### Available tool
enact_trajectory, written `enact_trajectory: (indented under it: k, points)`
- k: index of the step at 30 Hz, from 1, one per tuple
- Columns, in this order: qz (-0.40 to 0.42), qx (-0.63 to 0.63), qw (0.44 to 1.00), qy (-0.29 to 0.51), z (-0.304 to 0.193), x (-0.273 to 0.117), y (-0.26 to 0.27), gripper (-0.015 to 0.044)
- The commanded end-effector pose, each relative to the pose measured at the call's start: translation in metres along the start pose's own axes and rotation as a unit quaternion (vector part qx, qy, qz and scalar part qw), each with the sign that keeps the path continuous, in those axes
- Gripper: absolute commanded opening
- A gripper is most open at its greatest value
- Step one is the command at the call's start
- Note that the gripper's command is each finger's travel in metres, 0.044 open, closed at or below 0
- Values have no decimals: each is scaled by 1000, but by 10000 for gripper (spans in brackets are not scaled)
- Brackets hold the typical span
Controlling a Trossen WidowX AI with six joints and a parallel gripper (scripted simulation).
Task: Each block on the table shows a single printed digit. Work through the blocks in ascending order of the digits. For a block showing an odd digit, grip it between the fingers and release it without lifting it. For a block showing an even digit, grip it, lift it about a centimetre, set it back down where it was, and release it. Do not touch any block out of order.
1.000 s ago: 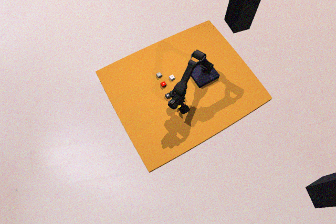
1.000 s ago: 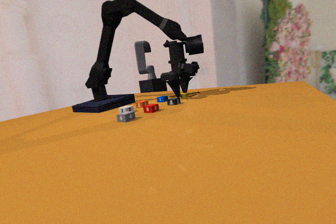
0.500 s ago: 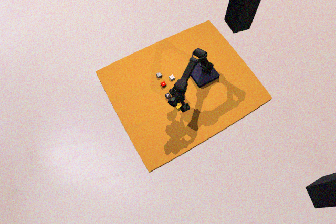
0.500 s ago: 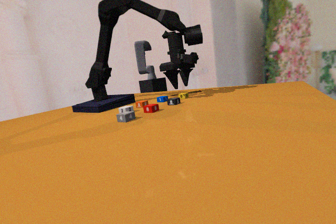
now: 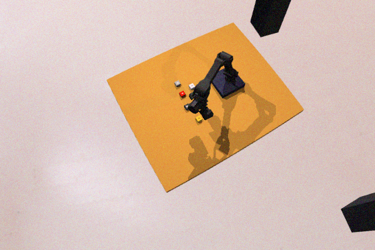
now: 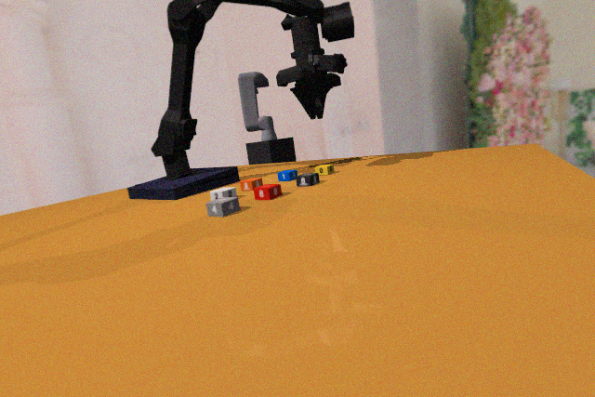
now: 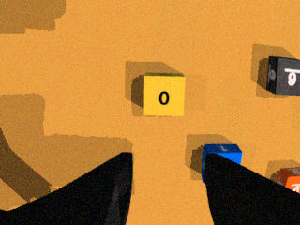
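My gripper [image 6: 316,117] [image 7: 169,164] is open with nothing between its fingers, well above the blocks. A yellow block [image 5: 198,118] [image 6: 323,170] [image 7: 164,95] showing 0 sits ahead of the fingertips in the wrist view. A blue block [image 6: 287,175] [image 7: 227,155] showing 1 is partly behind the right finger. A black block [image 5: 186,107] [image 6: 307,179] [image 7: 281,77] shows a barred digit, apparently an upside-down underlined 6. A white block [image 5: 191,86] [image 6: 222,192] shows 2, a grey block [image 5: 177,83] [image 6: 222,207] 4, a red block [image 5: 182,93] [image 6: 267,191] 8. An orange block's [image 6: 250,185] [image 7: 291,177] digit is unclear.
The arm's dark base [image 5: 227,85] [image 6: 182,183] stands on the orange table [image 5: 145,114] [image 6: 336,297] beside the group of blocks. The arm hides the blue and orange blocks in the top view. Black posts [image 5: 273,5] stand beyond the table, and a grey arm [image 6: 249,101] shows behind it.
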State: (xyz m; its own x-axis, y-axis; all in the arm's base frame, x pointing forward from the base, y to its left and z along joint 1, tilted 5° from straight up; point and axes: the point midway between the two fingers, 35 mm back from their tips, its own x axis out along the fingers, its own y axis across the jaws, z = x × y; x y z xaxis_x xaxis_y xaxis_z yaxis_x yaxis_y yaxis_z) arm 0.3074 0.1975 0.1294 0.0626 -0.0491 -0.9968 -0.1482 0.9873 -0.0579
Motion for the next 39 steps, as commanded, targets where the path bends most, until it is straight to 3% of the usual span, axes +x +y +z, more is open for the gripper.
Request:
enact_trajectory:
  k: [1,7,15,21,28,32,39]
  points:
    - [-4,1,1000,5,-1,-1,-1,120]
    - [-4,1,1000,5,-2,-1,-2,120]
    - [-7,1,1000,7,-53,-1,-58,120]
    - [-7,1,1000,7,-54,-1,-59,120]
    - [-7,1,1000,7,-55,77,-60,304]
    - [-7,1,1000,7,-55,80,-60,400]
    - [-7,1,1000,7,-55,87,-60,400]
